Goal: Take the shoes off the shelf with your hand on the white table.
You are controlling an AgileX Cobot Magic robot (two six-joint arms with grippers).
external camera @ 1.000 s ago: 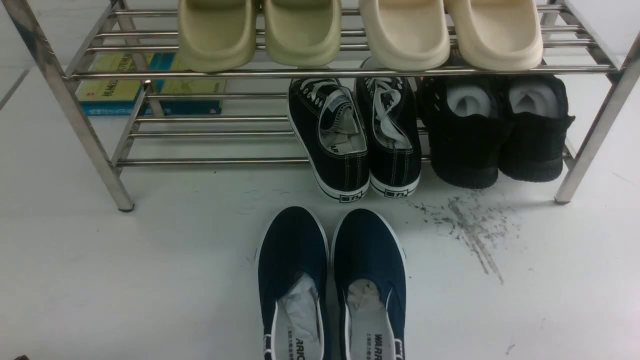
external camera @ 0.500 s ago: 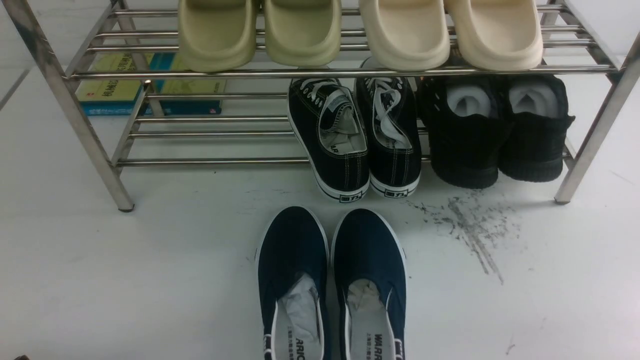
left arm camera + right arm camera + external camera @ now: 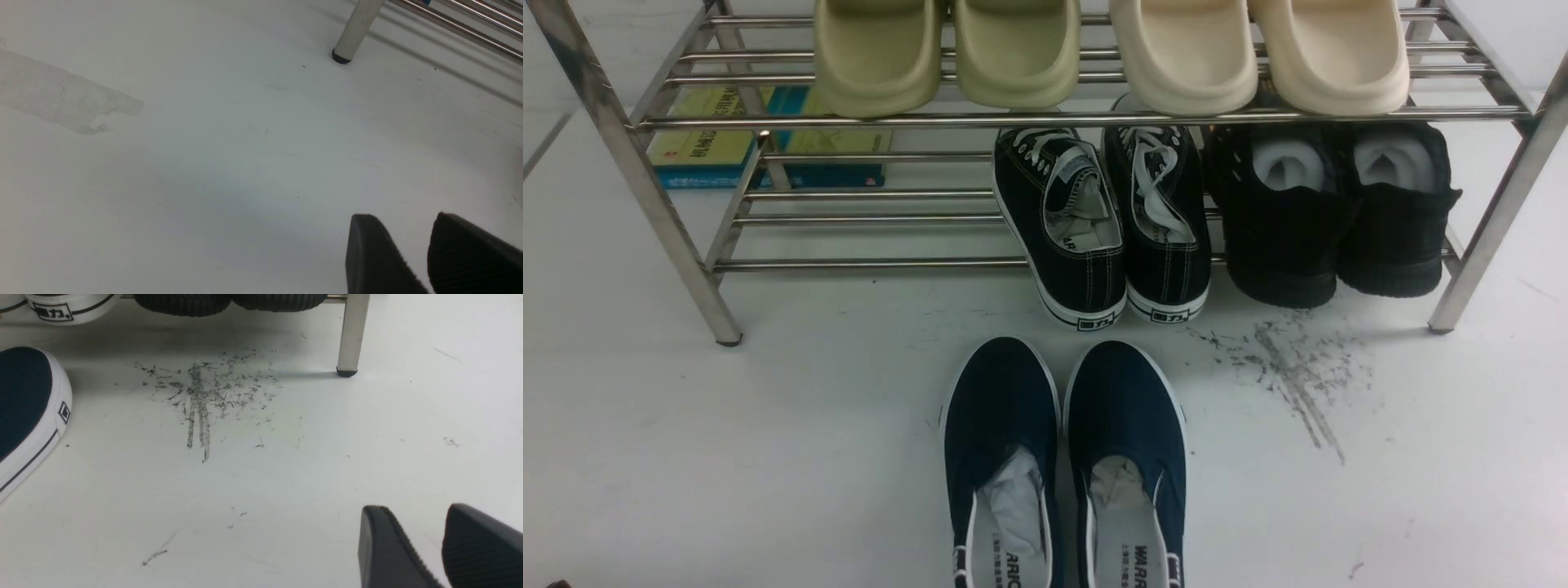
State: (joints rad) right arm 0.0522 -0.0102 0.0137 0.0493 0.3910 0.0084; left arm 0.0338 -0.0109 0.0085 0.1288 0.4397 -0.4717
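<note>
We find the shoes (image 3: 1331, 212), the all-black knit pair with white paper stuffing, on the lower tier of the shelf (image 3: 849, 264). They sit at its right end, side by side, heels toward us. Their heels reach past the front rod and seem to hang just above the white table (image 3: 727, 457) rather than rest on it, though dark soles and shadow make that hard to judge. Just left of them on the same tier stand the black canvas sneakers (image 3: 1111, 229), also heels out. The upper tier carries two pairs of pale slides (image 3: 1184, 57). Some books (image 3: 727, 139) lie beyond the lower rods at the left.

On the table in front of the rack the navy slip-ons (image 3: 1062, 457) sit together, toes toward the shelf, near the canvas pair but apart from it. The scuff marks (image 3: 1290, 376) spread over the table just in front of the black shoes, between the slip-ons and the right front leg (image 3: 1470, 269).

In the left wrist view our left gripper (image 3: 404, 220) hangs low over bare table, with a shelf leg (image 3: 357, 28) ahead of it. Its fingers stand apart with only table between them. In the right wrist view our right gripper (image 3: 412, 510) is over the table on our side of the scuff marks, well short of the shoes. Its fingers are likewise apart and grip nothing.
</note>
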